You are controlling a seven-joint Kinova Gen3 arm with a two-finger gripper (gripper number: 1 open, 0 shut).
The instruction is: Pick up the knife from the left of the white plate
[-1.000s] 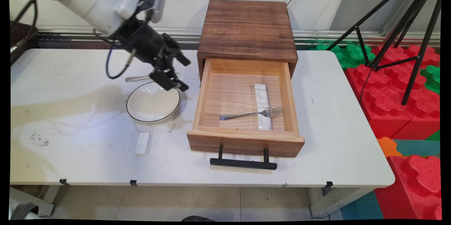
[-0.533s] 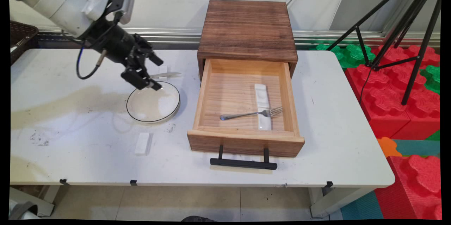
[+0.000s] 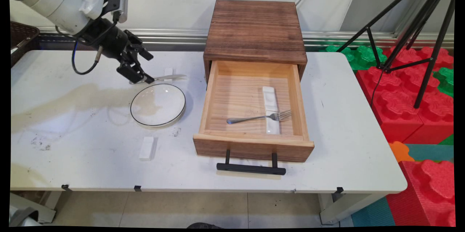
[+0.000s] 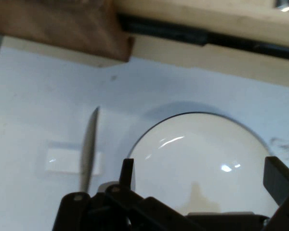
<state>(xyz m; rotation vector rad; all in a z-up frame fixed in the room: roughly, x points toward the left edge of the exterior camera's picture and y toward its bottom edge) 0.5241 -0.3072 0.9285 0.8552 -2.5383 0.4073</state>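
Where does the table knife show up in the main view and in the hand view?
Main view: the knife lies left of centre, behind the plate, its blade on a small white rest.
Hand view: the knife runs upright, left of centre.
Shared landmark: the black-rimmed plate.

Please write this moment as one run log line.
gripper open | near knife handle | plate beside | drawer open, fork inside

The main camera stands fixed above the near edge of the white rectangular table (image 3: 327, 90), looking down and across toward the wall at 12 o'clock. The hand camera rides the black two-finger gripper (image 4: 202, 180), close above the tabletop. Both views share the round white black-rimmed plate (image 3: 158, 105) (image 4: 202, 154), the silver metal knife (image 3: 169, 77) (image 4: 89, 149) and the brown wooden drawer box (image 3: 254, 30) (image 4: 58, 24).
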